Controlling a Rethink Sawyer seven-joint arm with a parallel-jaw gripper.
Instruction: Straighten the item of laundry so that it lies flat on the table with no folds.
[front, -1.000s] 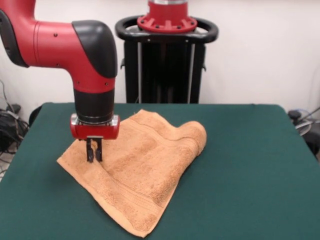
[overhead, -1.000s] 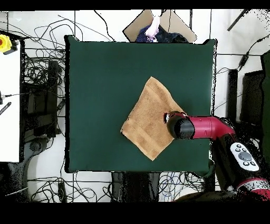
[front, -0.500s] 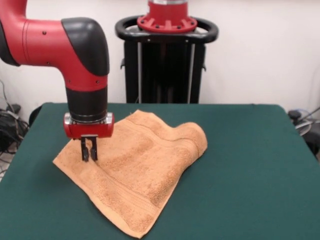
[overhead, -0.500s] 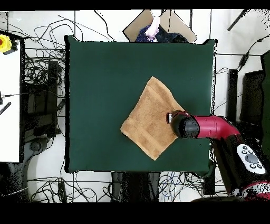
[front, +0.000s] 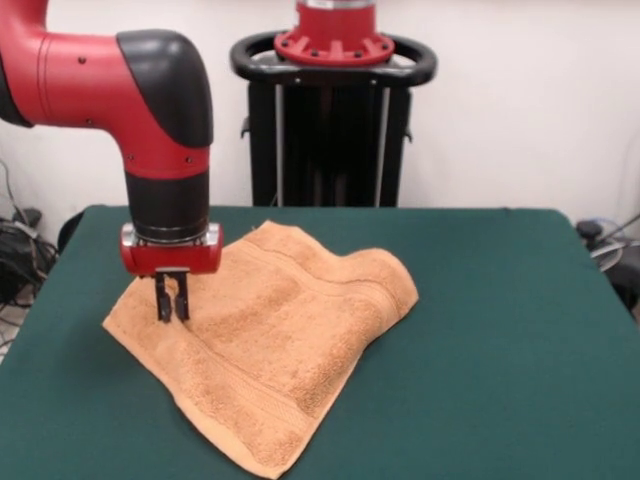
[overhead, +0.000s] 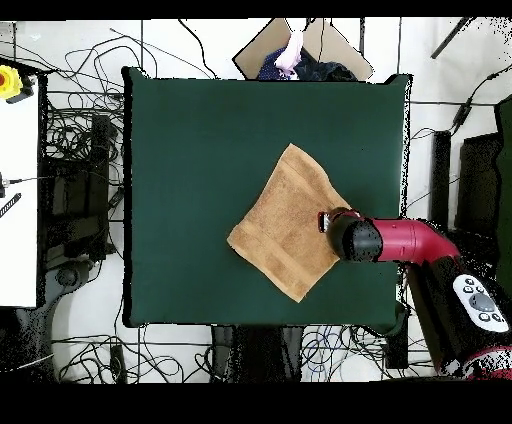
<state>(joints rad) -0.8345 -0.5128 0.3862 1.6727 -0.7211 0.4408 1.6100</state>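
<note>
Terry-cloth towel: we see the orange-tan towel (front: 280, 345) lying as a diamond on the table, one corner toward the front view's camera, right of the table's centre in the overhead view (overhead: 285, 222).
Fold: at the right corner in the front view we see the cloth doubled back on itself in a soft rounded hump; the rest lies mostly flat with gentle ripples.
Bands: we make out woven stripes running along the near left edge and across the far part.
Gripper: we see the gripper (front: 170, 300) pointing straight down at the towel's left corner in the front view, its two dark fingers (front: 161, 298) close together with only a thin gap, tips down in the cloth; whether they pinch the fabric we cannot tell.
Arm: we see the red and black arm (overhead: 400, 240) reaching in from the right in the overhead view, its wrist above the towel's right corner.
Table: the dark green table (front: 520, 340) shows around the towel on every side.
Box: at the overhead view's top edge, beyond the table, we see a tan box with cloths in it.
</note>
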